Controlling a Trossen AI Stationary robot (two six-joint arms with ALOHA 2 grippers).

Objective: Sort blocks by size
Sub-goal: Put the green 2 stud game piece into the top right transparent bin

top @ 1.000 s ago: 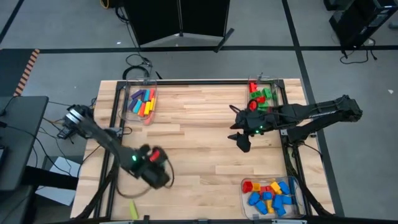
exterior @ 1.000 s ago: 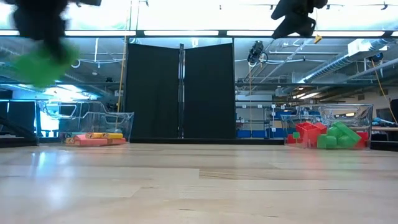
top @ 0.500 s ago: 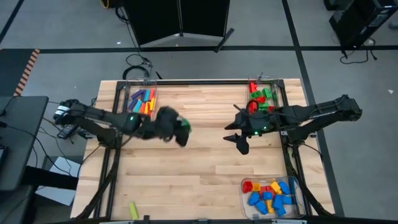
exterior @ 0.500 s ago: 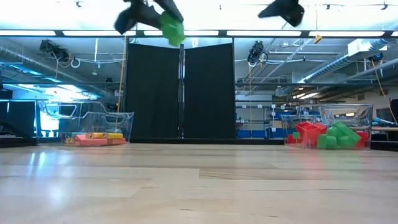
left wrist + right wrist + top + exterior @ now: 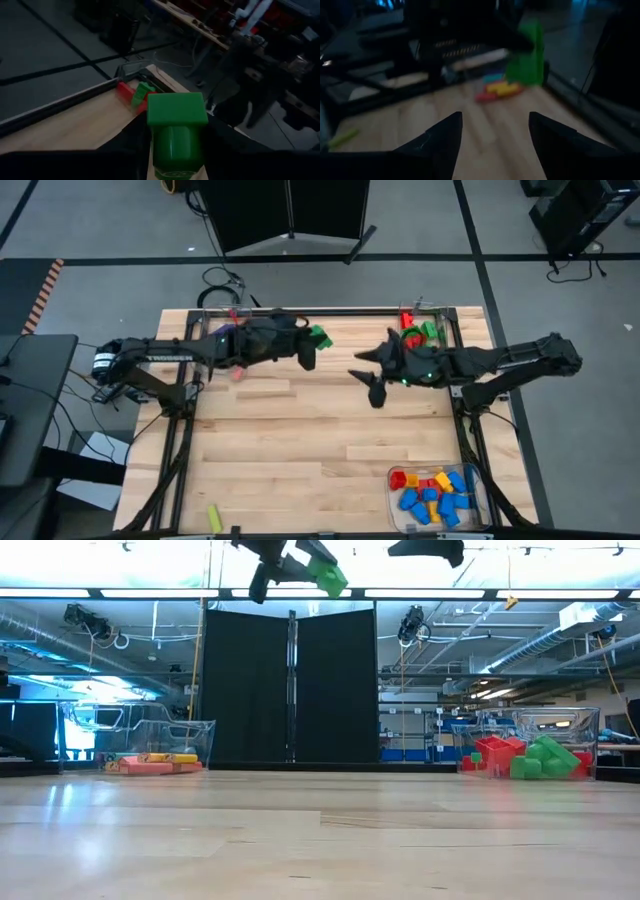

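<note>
A green block [image 5: 320, 337] hangs high over the table's far middle, with my left gripper [image 5: 311, 347] shut on it; the low view shows the block [image 5: 327, 578] well above the tabletop. My right gripper [image 5: 371, 379] stands open a little to the block's right, also high, with nothing between its fingers [image 5: 442, 142]. Its wrist view shows the green block [image 5: 527, 50] ahead of it. More blocks lie in three clear bins. My left gripper pinches the green block between its two fingers, which sit on the block's two opposite sides [image 5: 159, 150]. The fingers lie nearly level and point toward the table's right. The block's square end [image 5: 176, 107] sticks out past the fingertips, lifted clear of the table.
A bin of long bars [image 5: 232, 352] stands at the far left, partly under my left arm. A bin of red and green blocks [image 5: 420, 330] is at the far right, and a bin of blue, red and yellow ones [image 5: 435, 492] at the near right. A lone yellow-green block [image 5: 213, 517] lies at the near left edge.
My left gripper has swung from the table's near left up and toward the far edge and the right, carrying the green block, and has tipped from pointing down to nearly level. My right gripper has tipped up a little and edged toward the left.
</note>
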